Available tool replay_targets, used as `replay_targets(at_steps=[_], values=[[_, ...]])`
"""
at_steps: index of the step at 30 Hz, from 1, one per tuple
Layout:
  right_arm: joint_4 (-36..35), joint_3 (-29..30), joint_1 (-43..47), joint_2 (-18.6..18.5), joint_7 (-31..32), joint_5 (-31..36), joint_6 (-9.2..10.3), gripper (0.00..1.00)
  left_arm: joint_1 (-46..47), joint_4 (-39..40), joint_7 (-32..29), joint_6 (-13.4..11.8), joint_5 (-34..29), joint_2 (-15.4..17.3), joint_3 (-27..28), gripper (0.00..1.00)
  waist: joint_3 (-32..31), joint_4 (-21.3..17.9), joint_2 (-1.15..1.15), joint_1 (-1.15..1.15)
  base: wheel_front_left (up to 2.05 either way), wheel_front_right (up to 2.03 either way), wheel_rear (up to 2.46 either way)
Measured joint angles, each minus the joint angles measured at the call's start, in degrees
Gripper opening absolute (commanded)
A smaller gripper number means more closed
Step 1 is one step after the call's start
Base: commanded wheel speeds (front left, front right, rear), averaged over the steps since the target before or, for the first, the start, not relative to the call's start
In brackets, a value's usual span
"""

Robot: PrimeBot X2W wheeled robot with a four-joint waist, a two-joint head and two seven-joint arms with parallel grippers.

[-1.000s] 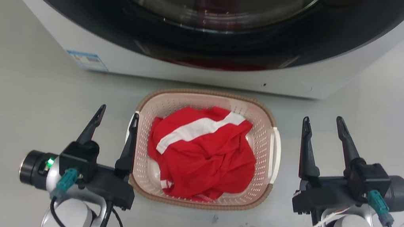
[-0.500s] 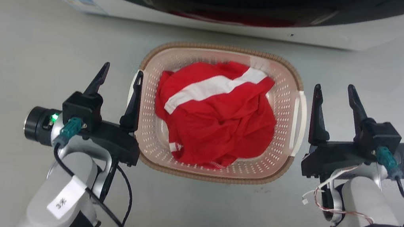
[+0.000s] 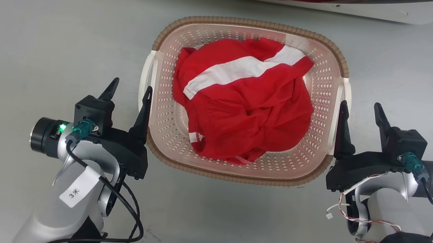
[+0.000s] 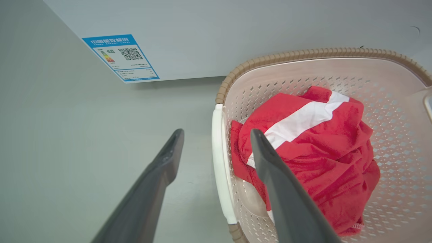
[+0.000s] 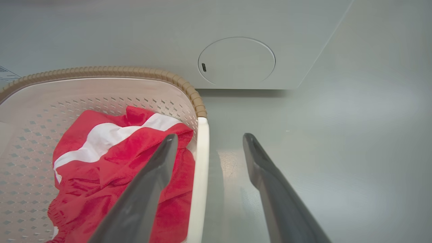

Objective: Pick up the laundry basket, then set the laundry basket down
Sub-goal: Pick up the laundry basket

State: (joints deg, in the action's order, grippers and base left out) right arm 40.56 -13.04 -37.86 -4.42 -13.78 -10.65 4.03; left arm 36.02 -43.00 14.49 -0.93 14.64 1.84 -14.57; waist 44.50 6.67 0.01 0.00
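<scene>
Pickup step, and nothing is gripped yet. The basket [image 3: 230, 176] sits on the floor [image 3: 20, 23] with a red garment [image 3: 243, 117] heaped inside it. My left end effector [image 3: 131, 86] is spread at the basket's left side, straddling the left handle [image 3: 145, 76]. In the left wrist view the white bar lies between the two fingers, one over the garment and one outside the basket. The right end effector [image 3: 360, 106] is spread as well, set the same way around the right handle [image 3: 349, 87]. I can't tell whether any finger touches plastic.

Next move, as I judge it: settle both to handle height, pinch both handles together, then raise evenly so the basket doesn't tip.

Watch-outs: the inner fingers hang close to the garment and could catch cloth along with the handle. The washer [image 3: 408, 15] stands just beyond the basket's far rim, so I'd lift straight up, not forward. The left arm's cable [image 3: 130, 211] loops on the basket's near side, apart from it.
</scene>
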Motion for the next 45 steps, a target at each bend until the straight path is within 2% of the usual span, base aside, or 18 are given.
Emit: replay_targets(at_steps=[8, 34, 35, 39, 40, 41, 42, 44, 45], values=[[2.80, -0.51, -2.50, 0.10, -0.13, -0.44, -0.01, 1.00, 2.07, -3.15, 0.00, 0.91, 1.20, -0.03, -1.42, 1.00, 2.08, 0.19, 0.00, 0.00, 0.00, 0.00, 0.00], [8.75, -4.12, -7.73, 0.25, -0.52, -2.59, -0.49, 1.00, 9.89, -12.24, 0.00, 1.52, 7.08, -0.23, -6.72, 1.00, 8.96, 0.16, -0.01, -0.01, 0.00, 0.00, 0.00], [8.88, -4.34, -7.93, 0.25, -0.52, -3.01, -0.49, 0.90, 10.16, -12.38, 0.00, 1.52, 7.25, -0.23, -6.97, 1.00, 9.04, 0.18, -0.01, -0.01, 0.00, 0.00, 0.00], [9.32, -5.54, -8.86, 0.25, -0.69, -3.65, -0.49, 0.64, 11.10, -12.87, 0.00, 1.53, 9.12, -0.23, -8.59, 1.00, 9.28, 0.23, -0.01, -0.01, 0.00, 0.00, 0.00], [9.39, -5.90, -8.94, 0.25, -0.69, -3.97, -0.49, 0.64, 11.15, -13.24, 0.00, 1.65, 9.51, -0.24, -9.09, 0.95, 9.34, 0.23, -0.01, -0.01, 0.00, 0.00, 0.00], [9.54, -6.25, -9.03, 0.25, -0.69, -4.14, -0.49, 0.45, 11.17, -13.59, 0.00, 2.01, 9.67, -0.23, -9.64, 0.79, 9.39, 0.23, -0.01, -0.01, 0.00, 0.00, 0.00], [9.66, -6.59, -9.19, 0.25, -0.70, -4.21, -0.48, 0.43, 11.20, -13.78, 0.00, 2.01, 10.03, -0.24, -10.04, 0.60, 9.44, 0.22, -0.01, 0.00, 0.00, 0.00, 0.00], [9.85, -7.37, -9.73, 0.25, -0.75, -4.70, -0.42, 0.31, 11.56, -13.99, -0.04, 2.02, 10.67, -0.22, -11.04, 0.23, 9.55, 0.18, -0.01, -0.01, 0.00, 0.00, 0.00], [9.98, -7.47, -9.88, 0.20, -0.75, -4.97, -0.08, 0.22, 11.74, -14.04, -0.22, 1.94, 10.99, -0.08, -11.50, 0.00, 9.60, 0.15, -0.01, -0.01, 0.00, 0.00, 0.00]])
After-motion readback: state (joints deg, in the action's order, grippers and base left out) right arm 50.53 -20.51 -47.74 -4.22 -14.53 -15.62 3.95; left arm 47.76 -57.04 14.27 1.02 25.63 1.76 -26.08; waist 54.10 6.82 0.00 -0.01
